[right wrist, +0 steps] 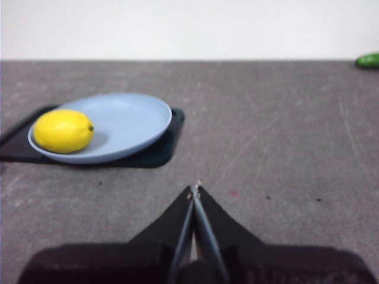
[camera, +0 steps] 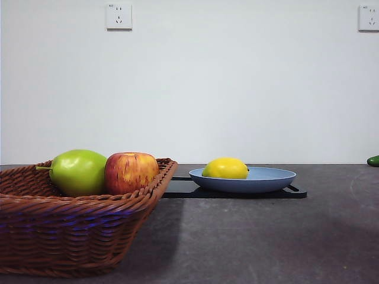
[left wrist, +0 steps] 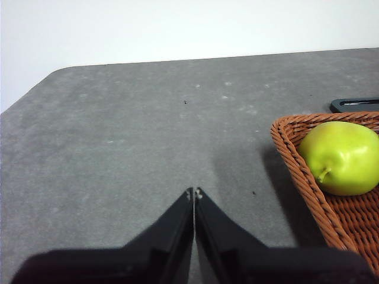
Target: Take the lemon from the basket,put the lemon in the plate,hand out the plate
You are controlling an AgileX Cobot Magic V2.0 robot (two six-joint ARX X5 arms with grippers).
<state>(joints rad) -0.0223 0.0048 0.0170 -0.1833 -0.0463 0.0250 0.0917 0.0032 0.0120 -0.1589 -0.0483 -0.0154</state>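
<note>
The yellow lemon (camera: 225, 168) lies in the light blue plate (camera: 269, 177), toward its left side; it also shows in the right wrist view (right wrist: 63, 131) on the plate (right wrist: 133, 118). The brown wicker basket (camera: 71, 231) stands at the front left and holds a green apple and a red-yellow apple; its corner shows in the left wrist view (left wrist: 296, 171). My left gripper (left wrist: 194, 193) is shut and empty over bare table beside the basket. My right gripper (right wrist: 194, 189) is shut and empty, apart from the plate. Neither gripper shows in the front view.
The plate rests on a flat black tray (camera: 296, 192) (right wrist: 160, 151). A green apple (camera: 79, 171) (left wrist: 341, 157) and a red-yellow apple (camera: 131, 171) sit in the basket. A small green thing (camera: 373, 160) (right wrist: 368, 60) lies at the far right table edge.
</note>
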